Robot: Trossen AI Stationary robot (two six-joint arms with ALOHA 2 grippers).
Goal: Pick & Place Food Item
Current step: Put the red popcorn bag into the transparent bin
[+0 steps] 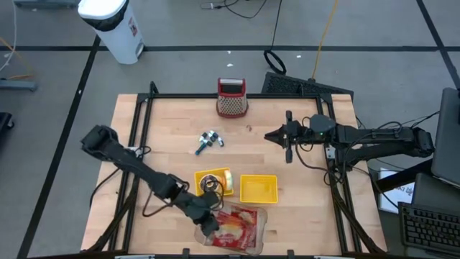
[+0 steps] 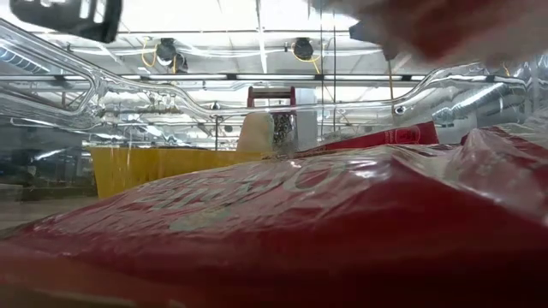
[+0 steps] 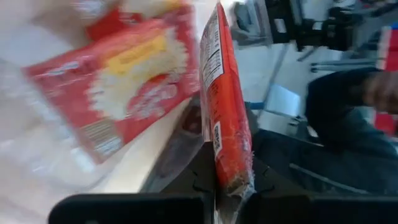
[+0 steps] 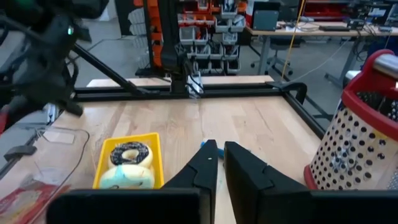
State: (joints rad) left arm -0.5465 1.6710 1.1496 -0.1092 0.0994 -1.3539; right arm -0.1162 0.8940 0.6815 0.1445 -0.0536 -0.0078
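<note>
Popcorn packets [image 1: 237,229]: red packets printed with yellow-white popcorn, loose in an open clear plastic tray [image 1: 253,241], lying at the near edge of the wooden table [image 1: 172,144], just in front of the two yellow trays. In the left wrist view one packet [image 3: 118,87] lies flat and a second packet [image 3: 227,99] is held up, its lower end pinched between the dark fingers [image 3: 202,171]. In the low view a red packet fills most of the picture.

Left gripper [image 1: 210,223]: above the clear tray's left end, arm reaching across the table from the left side; fingers closed on the end of the raised packet.

Right gripper [image 1: 289,137]: held above the table's right half, well apart from the clear tray, pointing level toward the table's middle; fingers drawn nearly together with only a thin slit between them, nothing held.

Yellow tray with doughnut [image 1: 213,182]: near the table's middle front, holding a chocolate-ringed doughnut [image 4: 129,153] and a pale round item.

Empty yellow tray [image 1: 258,188]: just right of the first, beside the clear tray's far edge.

Red grater [image 1: 232,98]: perforated metal body with red top, standing upright at the far edge.

Small blue-and-silver item [image 1: 207,141]: lying near the table's centre; too small to identify.

White bin [image 1: 115,25]: on the floor beyond the table's far left corner.
</note>
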